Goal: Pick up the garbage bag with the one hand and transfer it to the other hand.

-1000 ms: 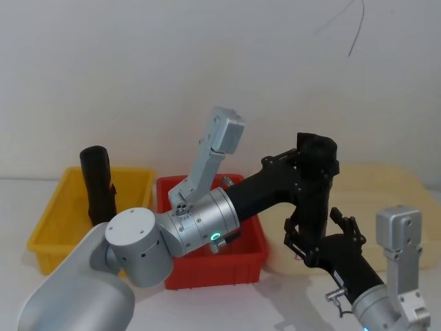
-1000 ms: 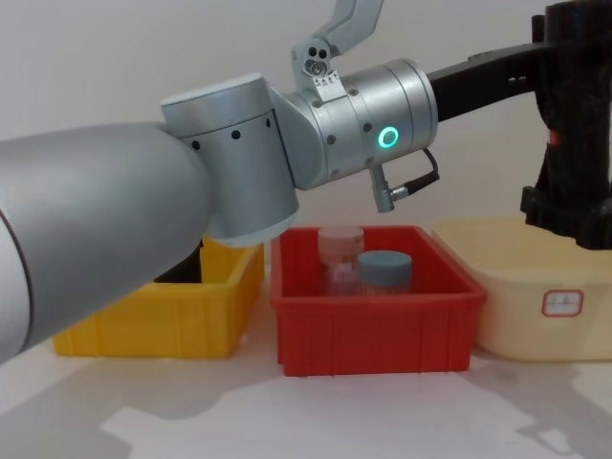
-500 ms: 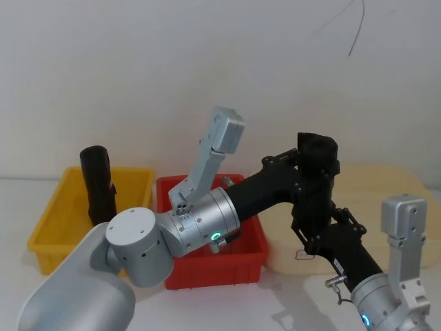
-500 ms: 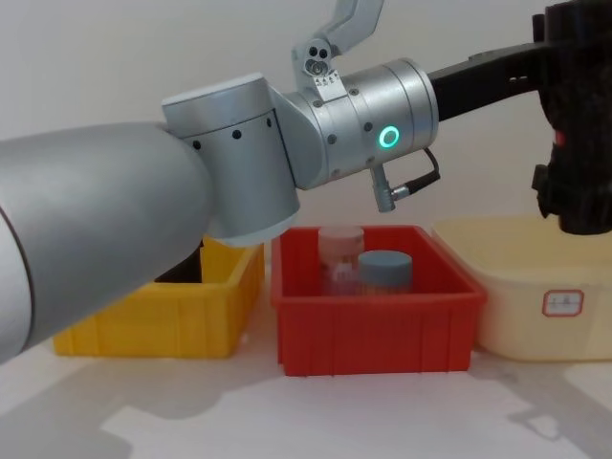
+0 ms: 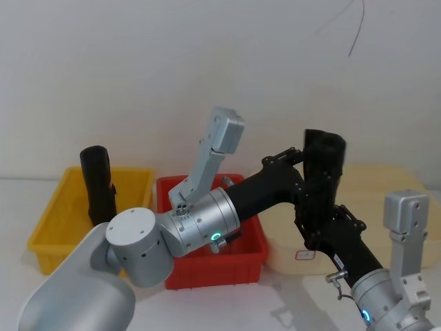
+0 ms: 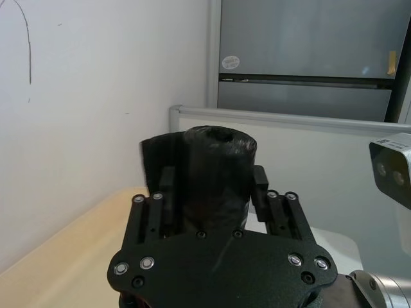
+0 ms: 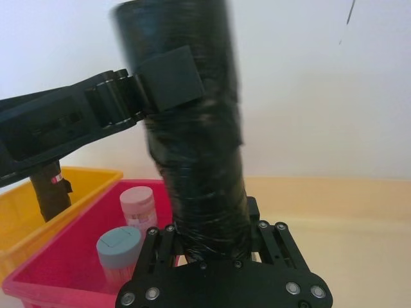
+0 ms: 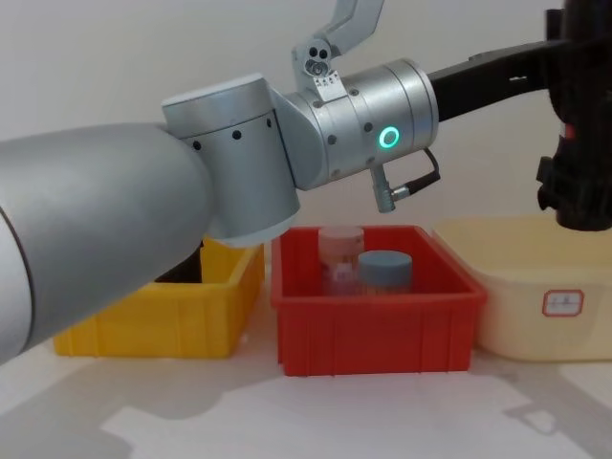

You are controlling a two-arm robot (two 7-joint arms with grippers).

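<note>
The garbage bag [image 5: 325, 153] hangs upright in the air on the right of the scene. It is above the near left part of the beige tub [image 5: 386, 181] and just right of the red bin [image 8: 373, 330].

Both arms meet at it, one high and one low, so that neither blocks the other. The left gripper [image 6: 210, 181] reaches in level from the left and brackets the upper part of the roll. In the left wrist view a gap shows between one pad [image 6: 157, 163] and the plastic. I judge its fingers parted, letting go rather than clamping.

The right gripper [image 7: 207, 249] comes up from the near right. Its fingers are closed on the lower end of the roll, so the weight seems to sit with this arm. The roll leans a little in the right wrist view, which fits a grip taken low on a tall thing.

Holding the exchange high keeps the bag clear of the pink-lidded jar [image 8: 340, 247] and blue-lidded jar [image 8: 384, 268] in the red bin. Far left, a second black roll [image 5: 96, 186] stands in the yellow bin [image 5: 52, 221], untouched.

The handover looks nearly done. What remains is for the two grippers to draw apart.
</note>
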